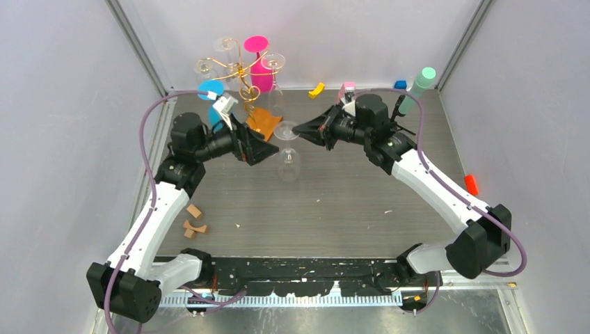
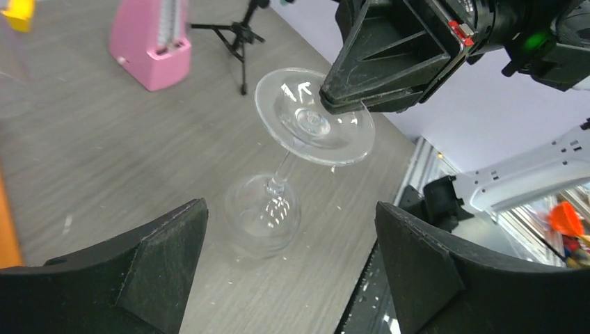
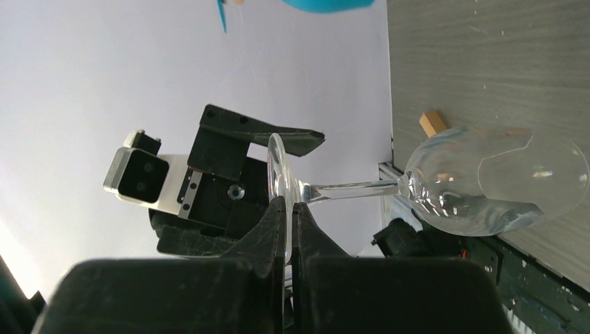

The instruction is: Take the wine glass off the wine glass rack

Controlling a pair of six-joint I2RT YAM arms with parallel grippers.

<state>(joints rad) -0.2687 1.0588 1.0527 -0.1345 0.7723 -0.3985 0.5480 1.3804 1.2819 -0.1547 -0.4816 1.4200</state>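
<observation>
Clear glass (image 1: 288,163) is held upside down, off the rack (image 1: 240,73), over the bench (image 1: 334,202) just in front of the rack's orange base (image 1: 264,124).
- Foot (image 2: 306,129) is up, bowl (image 2: 263,219) is down, and the stem is tilted.
- The bowl's rim hangs clear of the bench.

Right gripper (image 1: 300,130) is clenched on the edge of the foot. In the right wrist view its fingers (image 3: 275,223) are pressed flat on either side of the thin disc. The stem runs away from them to the bowl.

Left gripper (image 1: 270,149) is released, jaws spread wide, nothing between them.
- It is pointed at the glass from the left, level with the stem.
- In the left wrist view its fingers (image 2: 163,254) stand apart in the foreground, and the glass is seen beyond them, untouched.

The rack stands at the bench's back edge, left of centre.
- A pink glass (image 1: 259,66) hangs on it.
- A blue glass (image 1: 212,94) is seen on its left side.
- Three clear glasses are seen on it.

A pink metronome (image 1: 346,90) is near the back edge, behind the right gripper. Wood blocks (image 1: 193,219) lie near the left edge, beside the left arm.
</observation>
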